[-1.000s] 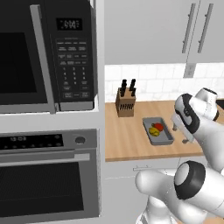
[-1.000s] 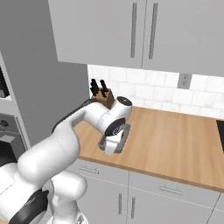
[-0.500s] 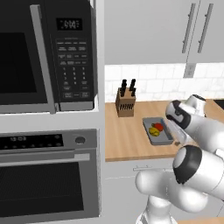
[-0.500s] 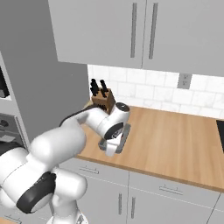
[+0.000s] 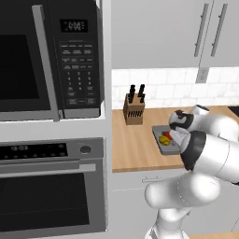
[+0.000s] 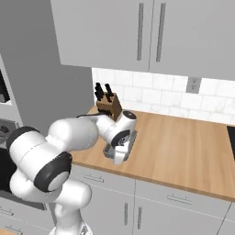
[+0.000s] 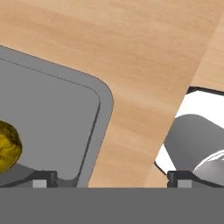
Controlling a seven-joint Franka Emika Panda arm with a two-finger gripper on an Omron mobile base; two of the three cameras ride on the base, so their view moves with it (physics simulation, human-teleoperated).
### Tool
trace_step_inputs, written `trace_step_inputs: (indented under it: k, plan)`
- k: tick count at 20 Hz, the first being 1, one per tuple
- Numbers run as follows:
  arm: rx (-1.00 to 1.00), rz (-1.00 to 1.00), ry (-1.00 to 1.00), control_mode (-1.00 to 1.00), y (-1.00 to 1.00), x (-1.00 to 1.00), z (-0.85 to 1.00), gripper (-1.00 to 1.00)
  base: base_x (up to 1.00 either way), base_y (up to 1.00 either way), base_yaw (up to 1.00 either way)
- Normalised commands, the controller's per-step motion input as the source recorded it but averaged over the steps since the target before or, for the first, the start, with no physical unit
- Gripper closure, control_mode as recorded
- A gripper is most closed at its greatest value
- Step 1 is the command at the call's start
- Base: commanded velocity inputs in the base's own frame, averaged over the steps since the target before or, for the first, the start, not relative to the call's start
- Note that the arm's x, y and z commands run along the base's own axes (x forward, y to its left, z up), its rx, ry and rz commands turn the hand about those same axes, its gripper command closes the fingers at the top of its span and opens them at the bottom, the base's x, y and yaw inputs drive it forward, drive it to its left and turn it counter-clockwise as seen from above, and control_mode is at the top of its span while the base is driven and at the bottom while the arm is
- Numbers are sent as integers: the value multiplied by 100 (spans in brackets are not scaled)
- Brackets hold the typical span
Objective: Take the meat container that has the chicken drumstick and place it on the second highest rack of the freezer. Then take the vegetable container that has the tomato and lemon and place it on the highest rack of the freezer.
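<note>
The vegetable container (image 5: 164, 141) sits on the wooden bench (image 6: 183, 147), just right of the knife block (image 5: 134, 111), with the tomato (image 5: 172, 136) and the lemon (image 5: 164, 140) inside it. The end effector (image 7: 109, 178) hangs low at the container's rim, its fingers (image 7: 43, 176) set wide, one inside the wall near the lemon and the other over bare bench.

The vegetable container (image 5: 161, 140) sits on the counter (image 5: 135, 149), right of the knife block (image 5: 134, 110).
</note>
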Motion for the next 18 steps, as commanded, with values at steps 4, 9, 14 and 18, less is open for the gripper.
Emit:
trace_step_inputs:
  k: [4,9,14,18]
  plan:
    - [0,4,7,-100,0,30,-32,-100,0,0,0]
    - [0,4,7,-100,-8,49,-36,-100,0,0,0]
    - [0,4,2,-100,-7,38,-36,-100,0,0,0]
    - [0,0,0,-100,0,10,-43,100,0,0,0]
